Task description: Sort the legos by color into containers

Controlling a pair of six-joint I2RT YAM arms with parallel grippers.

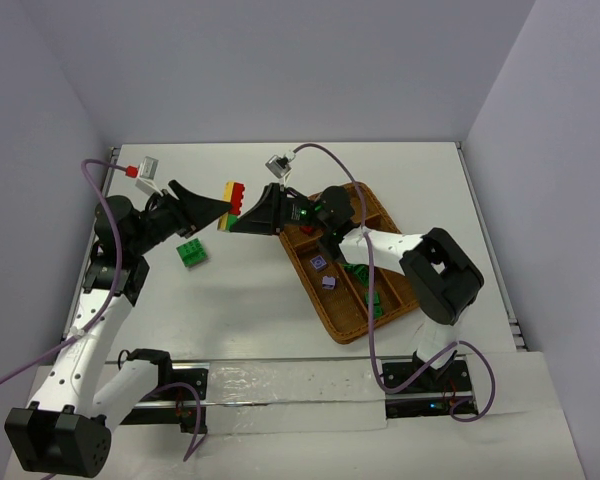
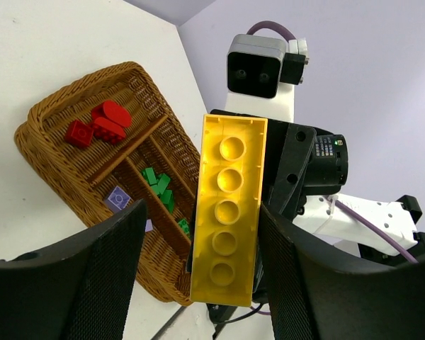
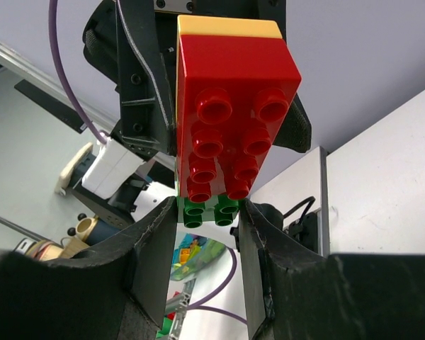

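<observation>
Above the table (image 1: 260, 320), between the two arms, hangs one stack of three legos (image 1: 232, 205), a yellow brick (image 2: 227, 212), a red brick (image 3: 234, 120) and a green brick (image 3: 209, 212). The right gripper (image 3: 207, 218) pinches the green end, and the left gripper (image 2: 198, 227) is spread wide, its two fingers standing clear on either side of the yellow one. One more green piece (image 1: 191, 253) lies loose on the table, while the wicker tray (image 2: 57, 99) holds about three red pieces (image 2: 99, 126) in its crosswise section, two purple bricks (image 1: 318, 263) in one long slot and a green heap (image 2: 159, 185), too bunched to count, in the next.
</observation>
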